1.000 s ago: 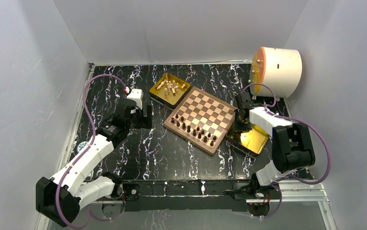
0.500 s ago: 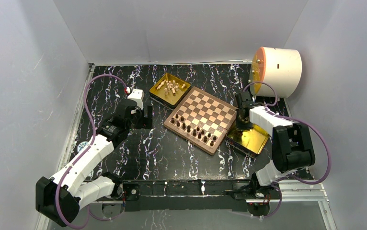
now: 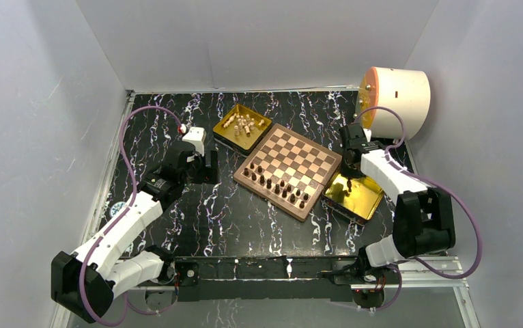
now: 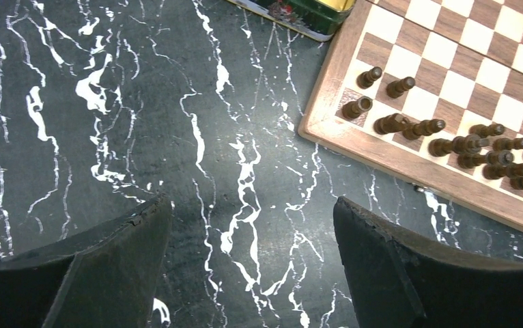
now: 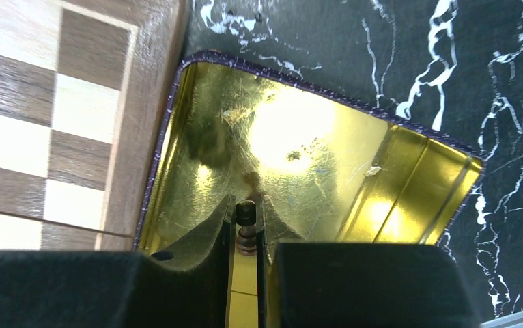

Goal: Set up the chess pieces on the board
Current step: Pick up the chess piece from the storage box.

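Status: right gripper (image 5: 245, 205) clamped on dark piece (image 5: 246, 216), base hidden, over gold tray (image 5: 382, 171) right of board (image 3: 310, 158) | left gripper (image 4: 252, 212) jaws apart, left of board.

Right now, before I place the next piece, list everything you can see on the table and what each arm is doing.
table: one, black with white veins, under everything.
chessboard: one, tan and dark brown checks, reddish border, table centre.
far tray: one, gold, by the board's far-left side.
right tray: one, gold, by the board's right side.
dark chess pieces: two rows, count unclear, dark brown, along the board's near-left edge.
held dark piece: one, dark brown, over the right tray.
cream chess pieces: loose heap, count unclear, pale, in the far tray.
cylinder: one, white with orange face, far right.
left gripper: open, over the table left of the board.
right gripper: shut on the held dark piece.
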